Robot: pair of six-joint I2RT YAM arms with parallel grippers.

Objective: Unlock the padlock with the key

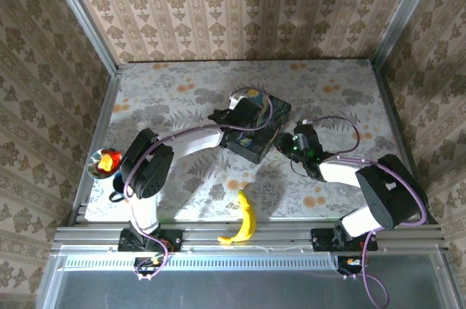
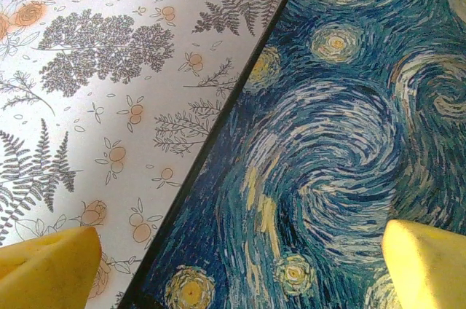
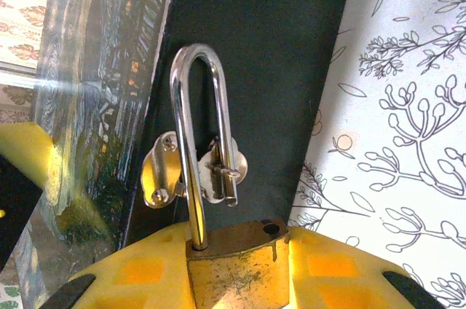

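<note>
Top: right gripper [image 1: 285, 141] sat at the swirl-painted blue box [image 1: 275, 111] | left wrist: left gripper [image 2: 240, 272] hung spread wide over its lid | right wrist: jaws pinched the small brass padlock [image 3: 233, 269], with the silver steel shackle [image 3: 195, 127] straight ahead, short leg out of the body and hooked through the silver clasp [image 3: 164, 170] | step: looked unlocked; next, ease the shackle off.

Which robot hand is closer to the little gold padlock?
Right. The right gripper grips the padlock by its brass body. The left gripper hovers open above the painted box lid, away from the lock.
</note>
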